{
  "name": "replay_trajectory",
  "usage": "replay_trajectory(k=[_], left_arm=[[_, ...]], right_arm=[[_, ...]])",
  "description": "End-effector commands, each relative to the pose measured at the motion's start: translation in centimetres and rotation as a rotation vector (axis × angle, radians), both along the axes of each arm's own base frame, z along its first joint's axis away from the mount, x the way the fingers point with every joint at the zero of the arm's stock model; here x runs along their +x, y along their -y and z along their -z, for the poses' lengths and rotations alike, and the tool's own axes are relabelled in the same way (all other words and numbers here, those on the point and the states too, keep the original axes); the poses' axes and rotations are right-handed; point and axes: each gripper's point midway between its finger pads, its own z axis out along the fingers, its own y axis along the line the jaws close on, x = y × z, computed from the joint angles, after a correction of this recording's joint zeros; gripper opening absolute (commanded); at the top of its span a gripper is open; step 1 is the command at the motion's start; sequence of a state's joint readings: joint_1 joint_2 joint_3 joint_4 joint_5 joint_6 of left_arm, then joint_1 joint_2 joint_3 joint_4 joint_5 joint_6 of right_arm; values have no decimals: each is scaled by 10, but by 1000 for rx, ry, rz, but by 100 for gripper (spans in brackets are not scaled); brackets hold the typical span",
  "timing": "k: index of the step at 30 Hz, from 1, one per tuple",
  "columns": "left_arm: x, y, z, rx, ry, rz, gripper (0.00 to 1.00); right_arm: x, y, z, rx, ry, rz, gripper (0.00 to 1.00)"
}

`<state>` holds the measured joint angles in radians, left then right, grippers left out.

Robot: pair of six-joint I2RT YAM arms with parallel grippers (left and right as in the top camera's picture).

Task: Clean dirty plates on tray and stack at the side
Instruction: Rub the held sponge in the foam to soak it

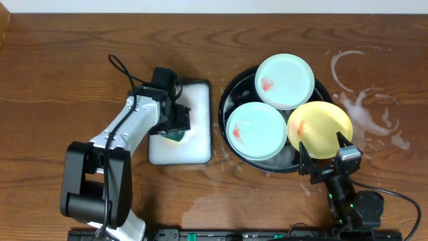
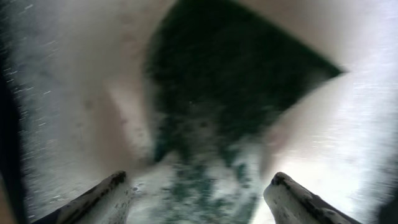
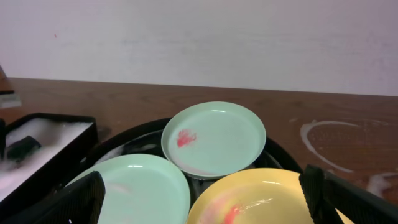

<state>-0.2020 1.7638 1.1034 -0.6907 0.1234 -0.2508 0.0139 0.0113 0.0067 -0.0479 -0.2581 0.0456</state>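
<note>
Three smeared plates lie in the round black tray (image 1: 231, 94): a mint plate (image 1: 285, 80) at the back, a mint plate (image 1: 257, 130) at the front left, and a yellow plate (image 1: 319, 129) at the front right. They also show in the right wrist view: back mint plate (image 3: 214, 138), left mint plate (image 3: 140, 190), yellow plate (image 3: 261, 199). My right gripper (image 1: 326, 155) is open and empty, just in front of the yellow plate's near rim (image 3: 199, 196). My left gripper (image 1: 176, 124) is open, fingers astride the green sponge (image 2: 230, 93) in the rectangular black tray (image 1: 180, 150).
The black rectangular tray is sudsy and stands left of the round black tray. Whitish soapy rings and streaks (image 1: 364, 100) mark the bare wooden tabletop at the right. A wet patch (image 1: 214, 201) lies at the table's front. A pale wall shows behind.
</note>
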Motion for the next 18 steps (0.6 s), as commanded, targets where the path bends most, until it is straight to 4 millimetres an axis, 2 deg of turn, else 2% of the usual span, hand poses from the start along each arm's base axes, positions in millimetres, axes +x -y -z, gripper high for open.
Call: replay_trajectory(k=[1, 6, 11, 15, 18], left_arm=[[-11, -12, 13, 67, -47, -2, 74], [-19, -12, 16, 65, -81, -1, 74], [-29, 4, 15, -27, -130, 7, 74], [-41, 5, 14, -40, -178, 8, 74], [-43, 4, 14, -37, -185, 44, 83]], right_arm=[[0, 1, 1, 13, -4, 3, 99], [0, 1, 1, 13, -4, 3, 99], [0, 1, 1, 13, -4, 3, 99], [0, 1, 1, 13, -4, 3, 99], [0, 1, 1, 13, -4, 3, 99]])
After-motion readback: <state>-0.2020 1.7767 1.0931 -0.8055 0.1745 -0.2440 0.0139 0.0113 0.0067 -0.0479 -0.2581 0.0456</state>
